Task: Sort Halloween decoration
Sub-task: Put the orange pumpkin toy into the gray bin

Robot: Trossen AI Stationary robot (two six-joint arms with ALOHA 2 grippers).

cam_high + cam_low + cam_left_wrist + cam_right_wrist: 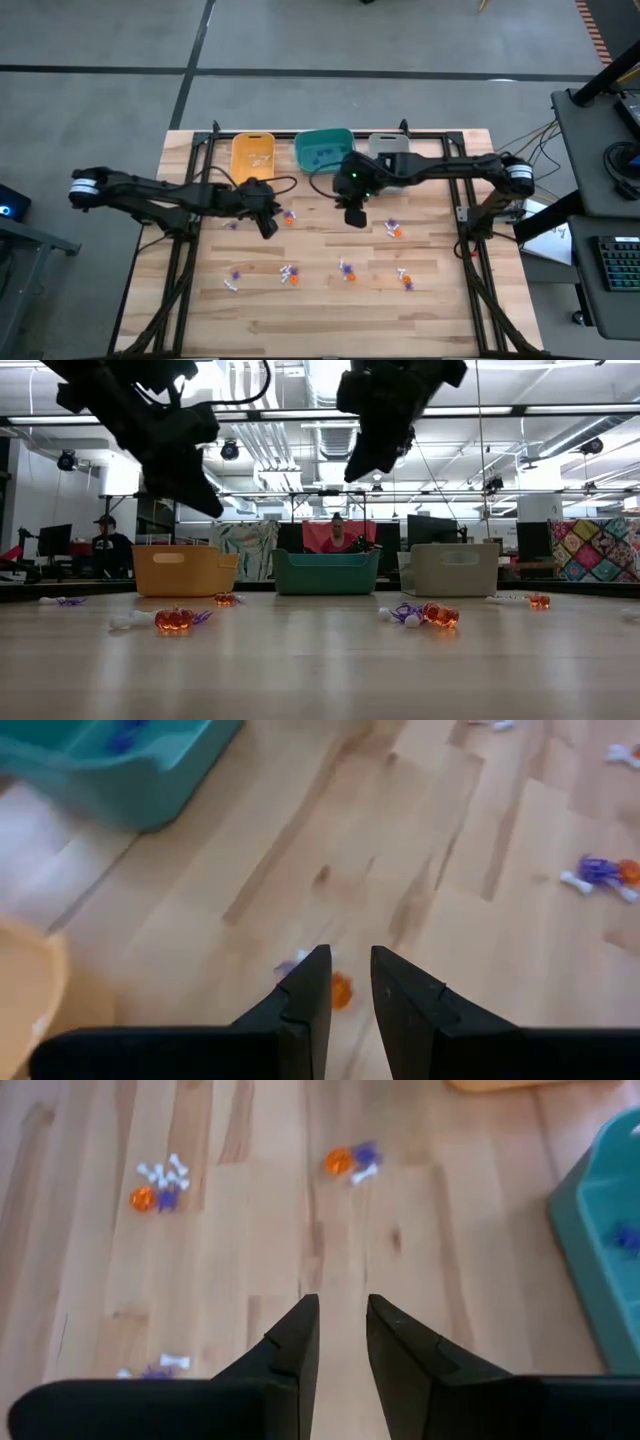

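Both arms up over the table, trinkets all over the wood

The left gripper (268, 226) hangs above the boards just in front of the yellow bin (252, 153). Its fingers (306, 990) are down to a narrow gap with nothing between them, and a little orange pumpkin (341, 990) lies on the wood right under the tips. The right gripper (355, 217) hovers in front of the teal bin (322, 149), also pinched to a narrow gap and empty as far as I can see. The grey bin (388, 146) stands beside the teal one at the back edge. The Halloween bits (346, 269), orange, purple and white, lie in small clumps across the middle and front of the table (330, 320), and a few purple ones sit inside the teal bin. A person (336, 532) sits in the room behind the bins.
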